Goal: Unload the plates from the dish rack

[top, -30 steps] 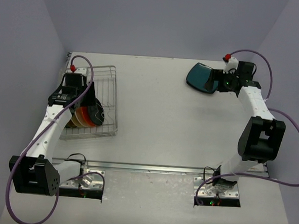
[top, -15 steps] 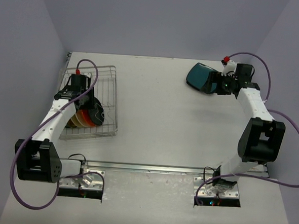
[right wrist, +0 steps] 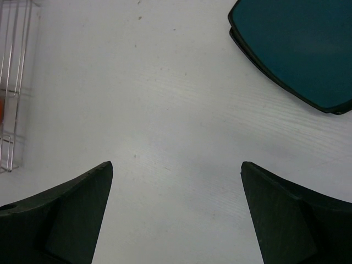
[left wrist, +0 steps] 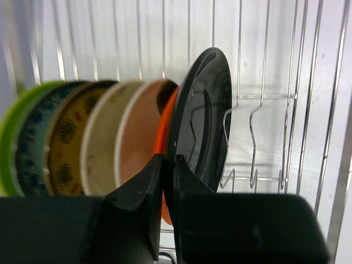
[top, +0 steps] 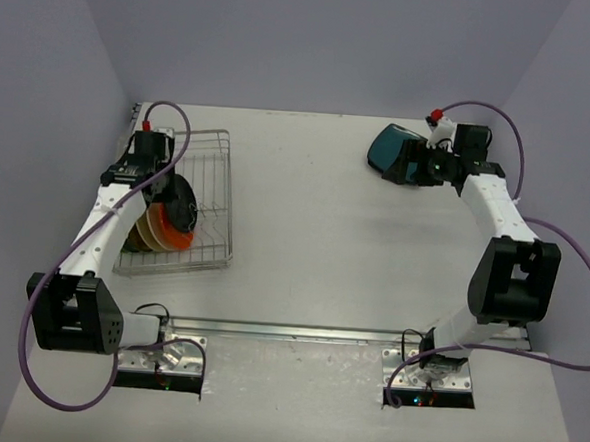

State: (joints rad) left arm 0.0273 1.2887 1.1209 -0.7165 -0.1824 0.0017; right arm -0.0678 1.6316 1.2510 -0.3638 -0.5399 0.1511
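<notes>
The silver wire dish rack (top: 216,166) stands at the left, with several plates on edge in it. From left to right the left wrist view shows green (left wrist: 14,137), blue-patterned, yellow, cream (left wrist: 102,148), pink and orange (left wrist: 165,135) plates, then a black plate (left wrist: 203,121). My left gripper (left wrist: 169,165) is shut on the rim of the black plate (top: 181,206), one finger on each side. At the far right my right gripper (right wrist: 176,170) hangs open over bare table, just short of a teal plate (right wrist: 297,49) lying flat.
The teal plate (top: 388,149) seems to lie on a second dark plate, near the back right corner. The far part of the rack holds only bare divider wires (left wrist: 258,137). One rack corner (right wrist: 14,82) shows at the left of the right wrist view.
My left gripper has closed on the black plate's rim and shifted slightly toward the rack's back. The right gripper, still open, has drifted a little left, short of the teal plate's edge.
</notes>
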